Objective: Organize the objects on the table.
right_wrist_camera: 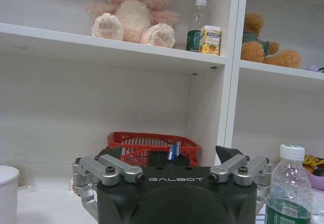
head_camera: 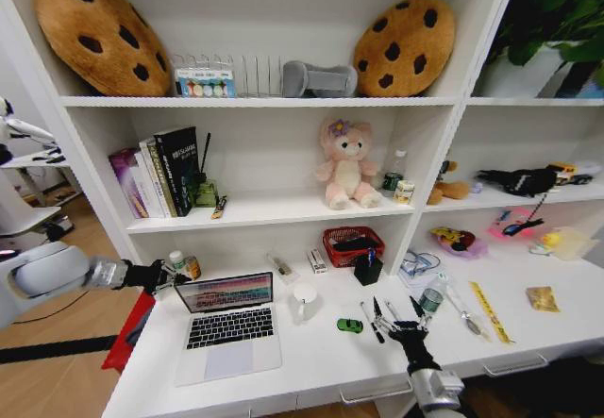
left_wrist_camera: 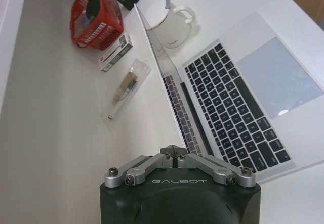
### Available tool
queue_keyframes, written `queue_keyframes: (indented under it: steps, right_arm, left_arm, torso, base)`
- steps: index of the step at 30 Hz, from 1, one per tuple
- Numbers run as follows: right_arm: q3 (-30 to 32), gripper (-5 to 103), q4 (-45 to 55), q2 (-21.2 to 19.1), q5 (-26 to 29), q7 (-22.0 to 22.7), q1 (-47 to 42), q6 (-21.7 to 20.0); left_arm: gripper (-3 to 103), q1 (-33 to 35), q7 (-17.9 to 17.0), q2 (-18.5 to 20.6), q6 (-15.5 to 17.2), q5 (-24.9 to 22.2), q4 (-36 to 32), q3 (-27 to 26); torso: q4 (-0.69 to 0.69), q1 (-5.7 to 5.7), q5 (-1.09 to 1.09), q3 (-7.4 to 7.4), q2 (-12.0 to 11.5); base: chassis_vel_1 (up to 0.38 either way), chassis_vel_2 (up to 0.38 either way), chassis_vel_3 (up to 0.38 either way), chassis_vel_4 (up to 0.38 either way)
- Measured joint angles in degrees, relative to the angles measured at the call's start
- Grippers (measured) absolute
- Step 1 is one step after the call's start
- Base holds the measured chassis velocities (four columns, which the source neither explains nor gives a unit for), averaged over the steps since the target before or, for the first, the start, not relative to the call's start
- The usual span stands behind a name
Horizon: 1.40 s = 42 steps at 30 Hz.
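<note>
**Closing the laptop lid from the left**

Reaching in from the left edge of the bench, the left end effector is seen level with the top left corner of the laptop screen, just beside it; whether contact is made cannot be told. In the left wrist view its linkage is folded inward, so the fingers are judged to be together, with nothing held between them. If the lid is the step in hand, it would best be pushed down evenly near the upper edge, slowly, so that the laptop is not slid toward the white mug standing just beside its right side.

The right end effector is held above the front of the bench, among the pens and near the small green toy and a water bottle. Its fingers are spread apart and nothing is gripped.
</note>
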Motion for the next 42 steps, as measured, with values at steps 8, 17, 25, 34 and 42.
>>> queue_keyframes:
  steps: [8, 17, 25, 34, 42]
  right_arm:
    - [0.0, 100, 0.4, 0.1, 0.0, 0.1, -0.3, 0.0]
    - [-0.6, 100, 0.3, 0.5, -0.5, 0.2, -0.2, -0.4]
    - [-0.3, 100, 0.1, 1.3, -0.9, 0.3, -0.8, -0.5]
    - [0.2, 100, 1.3, 1.9, -1.6, 0.7, -1.6, -1.3]
    - [-0.4, 100, 2.9, 1.7, -2.0, 7.9, -2.9, -3.3]
  left_arm:
    - [0, -0.6, 3.7, -2.0, -2.1, 1.8, -0.9, -0.3]
    - [0, 0.6, 9.0, -8.0, -4.3, 5.0, -4.9, -0.1]
    - [0, 1.8, 14.8, -13.0, -8.6, 9.0, -4.8, -0.2]
    - [0, 2.8, 15.4, -19.4, -10.3, 12.4, -5.1, 1.6]
    - [0, 2.4, 3.6, -28.1, -6.8, 5.3, -3.5, 2.5]
  torso:
    - [0.00, 0.00, 0.01, 0.00, 0.0]
    - [0.01, 0.00, 0.01, 0.00, 0.0]
    - [0.01, 0.00, 0.00, 0.00, 0.0]
    - [0.00, 0.00, 0.01, 0.00, 0.0]
    - [-0.01, 0.00, 0.02, 0.00, 0.0]
  base:
    - [0.000, 0.000, 0.000, 0.000]
    - [0.000, 0.000, 0.000, 0.000]
    - [0.000, 0.000, 0.000, 0.000]
    - [0.000, 0.000, 0.000, 0.000]
    - [0.000, 0.000, 0.000, 0.000]
